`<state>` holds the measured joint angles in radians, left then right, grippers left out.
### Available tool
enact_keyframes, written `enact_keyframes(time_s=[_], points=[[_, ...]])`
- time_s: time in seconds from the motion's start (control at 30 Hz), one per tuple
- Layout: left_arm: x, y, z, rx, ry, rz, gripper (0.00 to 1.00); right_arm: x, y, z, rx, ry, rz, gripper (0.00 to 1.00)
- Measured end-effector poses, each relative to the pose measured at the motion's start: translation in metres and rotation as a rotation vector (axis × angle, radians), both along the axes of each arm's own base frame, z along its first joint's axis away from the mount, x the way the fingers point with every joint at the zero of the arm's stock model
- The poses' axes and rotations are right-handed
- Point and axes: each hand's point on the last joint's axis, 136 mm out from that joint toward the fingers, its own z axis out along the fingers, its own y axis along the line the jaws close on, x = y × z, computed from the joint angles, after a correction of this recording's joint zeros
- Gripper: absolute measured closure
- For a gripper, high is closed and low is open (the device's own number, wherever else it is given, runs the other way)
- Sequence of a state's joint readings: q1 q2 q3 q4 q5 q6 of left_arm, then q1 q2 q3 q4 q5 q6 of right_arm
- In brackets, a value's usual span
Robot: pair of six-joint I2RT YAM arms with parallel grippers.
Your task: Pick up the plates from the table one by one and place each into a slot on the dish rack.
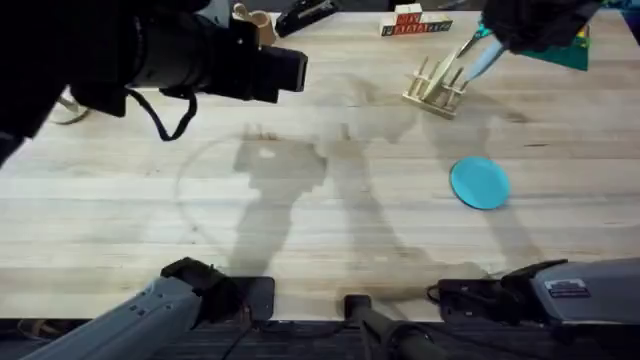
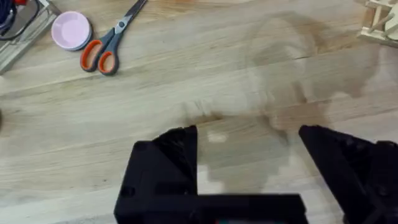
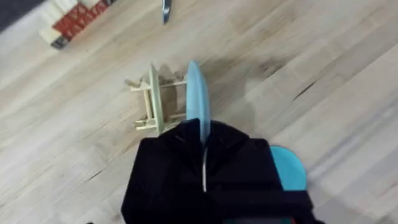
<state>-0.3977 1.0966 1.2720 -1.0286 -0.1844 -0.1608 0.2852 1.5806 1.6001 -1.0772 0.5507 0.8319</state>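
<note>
While the table [image 1: 300,220] lies mostly bare across its pale planks, the work is concentrated at its far right, where the dish rack [image 1: 436,88] stands. The step in hand appears to be the second placement: one plate is carried above the rack and the third has not yet been collected.

1. Right arm. The right gripper [image 3: 204,163] is closed on the pale blue plate [image 3: 198,96], pinching it by the rim so that the disc hangs on edge. In the right wrist view the plate's free edge lies just beside the rack's upright pegs; whether it touches them cannot be told. In the overhead view the plate rises tilted from the rack's far right side toward the arm.

2. Left arm. The left gripper [image 2: 247,140] hovers over bare wood well away from the rack, its fingers spread wide and holding nothing. Scissors [image 2: 111,37] and a small pink lid [image 2: 70,29] lie beyond it.

3. Remaining plate. The teal plate [image 1: 480,182] lies flat on the table, near the rack on its near side, untouched.

4. Next move. By judgement, the held plate's edge must be aligned with a slot between two peg rows, then lowered until the base takes its weight, before the fingers release. A misaligned edge could strike the pegs and shift the light rack.
</note>
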Motion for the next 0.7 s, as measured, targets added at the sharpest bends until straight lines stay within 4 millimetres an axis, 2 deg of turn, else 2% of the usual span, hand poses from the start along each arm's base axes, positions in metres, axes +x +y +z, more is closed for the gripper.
enact_keyframes(time_s=[0.2, 0.5, 0.7], points=[[0.0, 0.0, 0.0, 0.0, 0.0, 0.0, 0.007, 0.019, 0.012, -0.02, 0.023, 0.023, 0.044, 0.972], [0.0, 0.0, 0.0, 0.0, 0.001, 0.0, 0.007, 0.034, 0.013, -0.044, 0.031, 0.063, 0.046, 0.972], [0.0, 0.0, 0.0, 0.0, 0.001, 0.0, 0.007, 0.041, 0.013, -0.049, 0.044, 0.055, 0.042, 0.972]])
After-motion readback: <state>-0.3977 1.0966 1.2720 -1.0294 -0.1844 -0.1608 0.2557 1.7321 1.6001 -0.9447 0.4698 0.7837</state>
